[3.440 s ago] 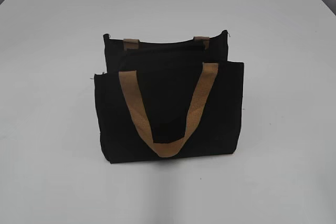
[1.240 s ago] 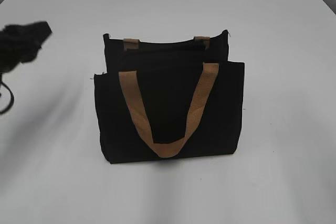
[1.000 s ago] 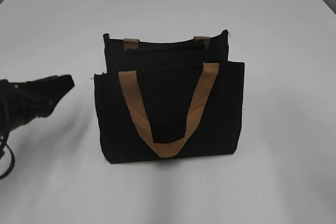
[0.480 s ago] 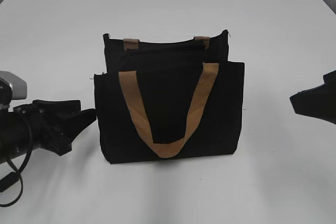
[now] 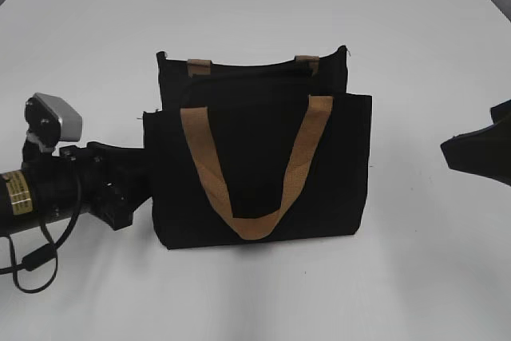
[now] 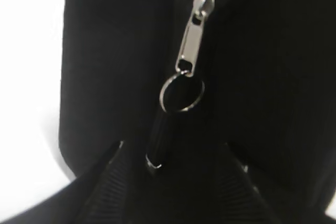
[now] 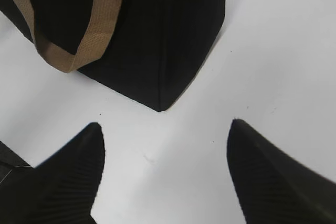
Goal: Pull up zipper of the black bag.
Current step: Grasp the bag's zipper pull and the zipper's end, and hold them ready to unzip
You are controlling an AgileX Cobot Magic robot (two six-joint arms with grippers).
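The black bag (image 5: 255,157) stands upright mid-table, its tan handle (image 5: 201,161) hanging down the front. My left gripper (image 5: 134,185) is at the bag's left end, touching it. In the left wrist view the zipper's silvery pull tab (image 6: 193,38) runs along the bag's (image 6: 105,51) end, with a metal ring (image 6: 181,94) and a black cord below it. My left gripper (image 6: 174,150) is open, with the cord's end between its fingers. My right gripper (image 5: 471,153) is open and empty to the right of the bag; its wrist view shows the bag's corner (image 7: 157,51) beyond the jaws (image 7: 165,124).
The white table (image 5: 399,277) extends all round the bag. The left arm's camera (image 5: 56,117) and a cable (image 5: 36,265) are at the left edge. A second pair of tan strap tabs (image 5: 200,65) sits on the bag's rear panel.
My left arm came in from the left and moved right and down until its fingers reached the bag's left end. My right gripper appeared at the right edge and has stayed there.
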